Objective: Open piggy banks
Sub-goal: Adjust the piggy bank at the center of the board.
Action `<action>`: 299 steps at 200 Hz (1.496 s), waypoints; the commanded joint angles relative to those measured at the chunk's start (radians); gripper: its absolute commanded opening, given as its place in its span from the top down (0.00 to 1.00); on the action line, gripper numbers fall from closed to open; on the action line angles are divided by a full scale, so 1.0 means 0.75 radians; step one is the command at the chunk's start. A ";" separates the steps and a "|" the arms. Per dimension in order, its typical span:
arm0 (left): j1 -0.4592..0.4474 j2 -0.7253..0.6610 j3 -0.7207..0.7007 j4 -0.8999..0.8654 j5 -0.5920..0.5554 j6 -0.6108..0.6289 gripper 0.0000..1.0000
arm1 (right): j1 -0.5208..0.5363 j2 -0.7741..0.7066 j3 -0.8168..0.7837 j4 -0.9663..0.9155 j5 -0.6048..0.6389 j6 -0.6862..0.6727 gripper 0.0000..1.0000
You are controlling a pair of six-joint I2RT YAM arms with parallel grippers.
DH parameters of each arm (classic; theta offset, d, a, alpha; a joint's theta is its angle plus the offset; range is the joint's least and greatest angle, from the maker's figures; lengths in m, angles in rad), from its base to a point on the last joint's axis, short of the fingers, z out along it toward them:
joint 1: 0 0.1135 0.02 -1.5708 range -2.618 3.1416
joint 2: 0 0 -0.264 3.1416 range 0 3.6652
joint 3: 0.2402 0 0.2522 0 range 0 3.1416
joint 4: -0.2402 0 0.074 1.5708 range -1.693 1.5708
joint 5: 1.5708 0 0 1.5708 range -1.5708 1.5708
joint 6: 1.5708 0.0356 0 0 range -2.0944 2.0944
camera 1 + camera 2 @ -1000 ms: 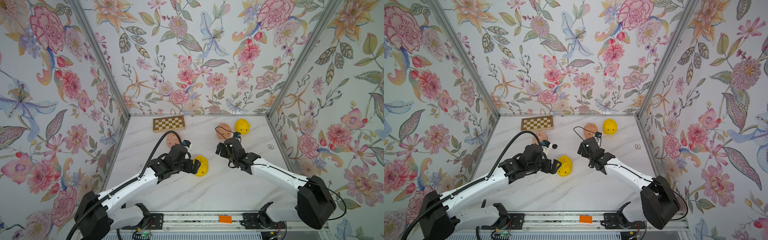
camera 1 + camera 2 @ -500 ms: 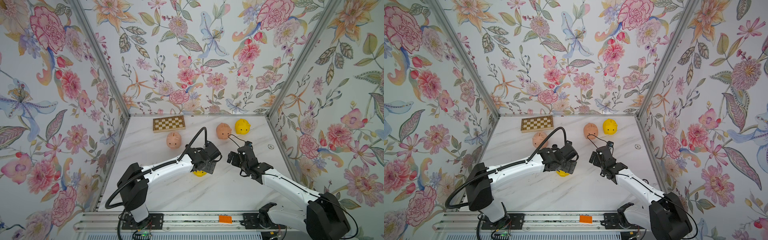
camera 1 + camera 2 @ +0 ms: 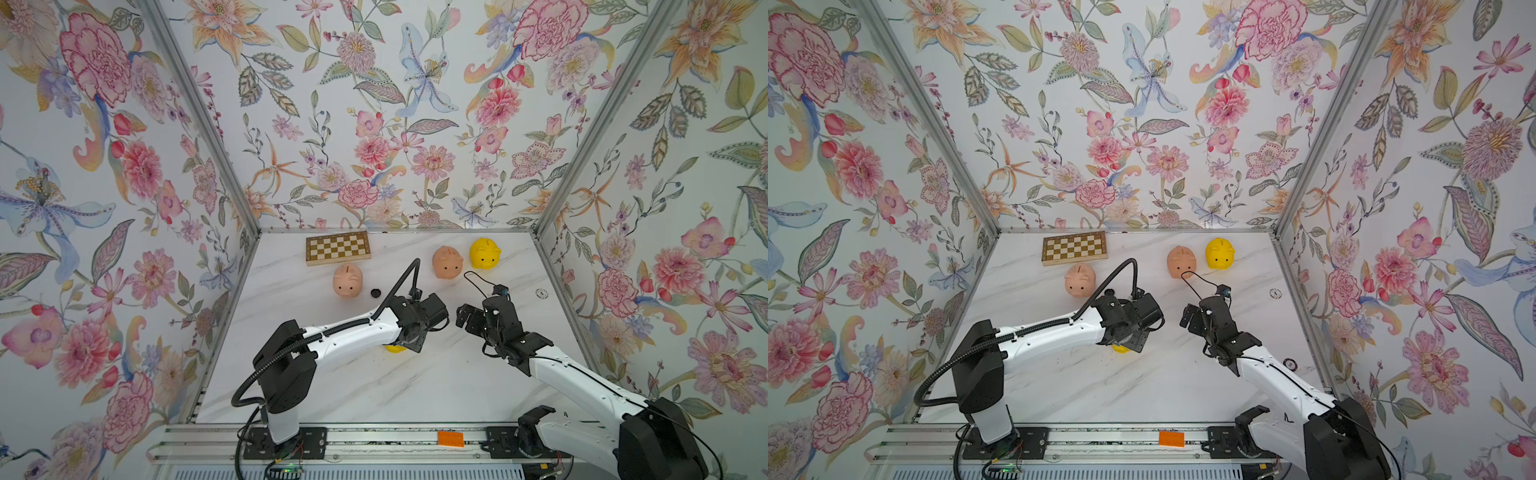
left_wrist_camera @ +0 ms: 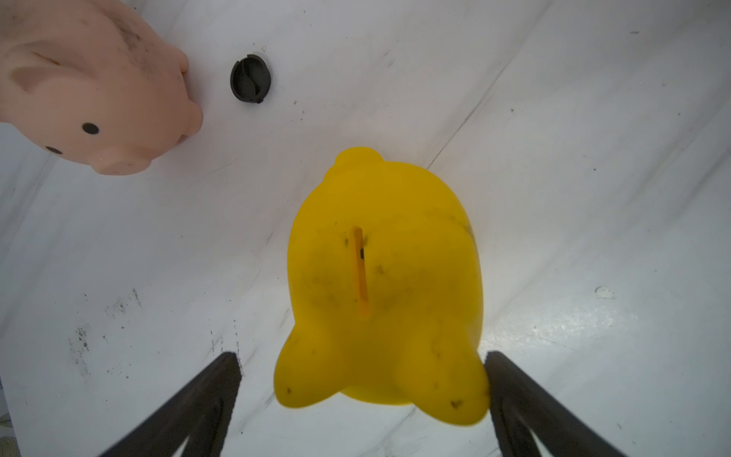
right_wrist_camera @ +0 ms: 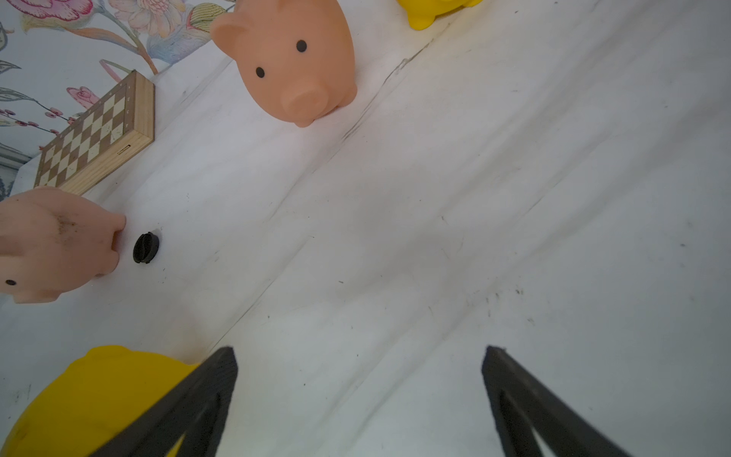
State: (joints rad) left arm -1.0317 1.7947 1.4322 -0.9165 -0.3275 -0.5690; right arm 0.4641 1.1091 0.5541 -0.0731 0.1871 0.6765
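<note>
Left gripper [image 4: 362,356] and right gripper [image 5: 360,350] spread wide, gripping nothing.
Left flanks a yellow piggy bank [image 4: 387,277]; from it, pink piggy bank [image 3: 347,280] and loose black plug [image 3: 375,293] at eleven o'clock, second pink piggy bank [image 3: 447,262] and second yellow piggy bank [image 3: 484,253] at one.

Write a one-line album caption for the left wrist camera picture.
Open left end effector flanking a yellow piggy bank, slot up; a pink piggy bank and loose black plug lie nearby.

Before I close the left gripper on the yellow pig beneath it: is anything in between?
Nothing visible. The open left gripper flanks the yellow piggy bank directly. The loose black plug and the pink piggy bank lie apart, beyond it.
</note>
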 commanded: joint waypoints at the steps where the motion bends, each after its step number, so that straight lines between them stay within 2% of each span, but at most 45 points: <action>1: 0.044 -0.078 -0.065 0.061 0.085 0.024 0.01 | -0.005 -0.011 -0.021 0.054 -0.043 -0.002 0.01; 38: 0.115 -0.131 -0.139 0.114 0.142 0.048 0.01 | -0.004 -0.022 -0.025 0.071 -0.057 -0.002 0.01; 90: 0.147 -0.122 -0.143 0.194 0.226 0.100 0.02 | -0.002 -0.016 -0.022 0.084 -0.068 -0.005 0.01; 138: 0.198 -0.098 -0.147 0.190 0.230 0.101 0.05 | 0.000 0.013 0.013 0.101 -0.134 -0.058 0.01; 239: 0.208 -0.056 -0.153 0.203 0.293 0.142 0.07 | 0.030 0.110 0.075 0.173 -0.225 -0.103 0.01; 258: 0.208 -0.047 -0.149 0.196 0.301 0.144 0.11 | 0.032 0.114 0.077 0.177 -0.232 -0.106 0.01; 279: 0.209 -0.071 -0.145 0.203 0.320 0.146 0.19 | 0.034 0.113 0.077 0.173 -0.230 -0.111 0.01; 299: 0.210 -0.116 -0.139 0.210 0.351 0.149 0.21 | 0.034 0.105 0.071 0.177 -0.236 -0.116 0.01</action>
State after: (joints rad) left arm -0.8825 1.7447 1.3289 -0.7609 -0.1017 -0.4679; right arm 0.4831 1.1885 0.5842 0.0463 0.0181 0.6109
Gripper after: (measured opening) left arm 0.851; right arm 0.986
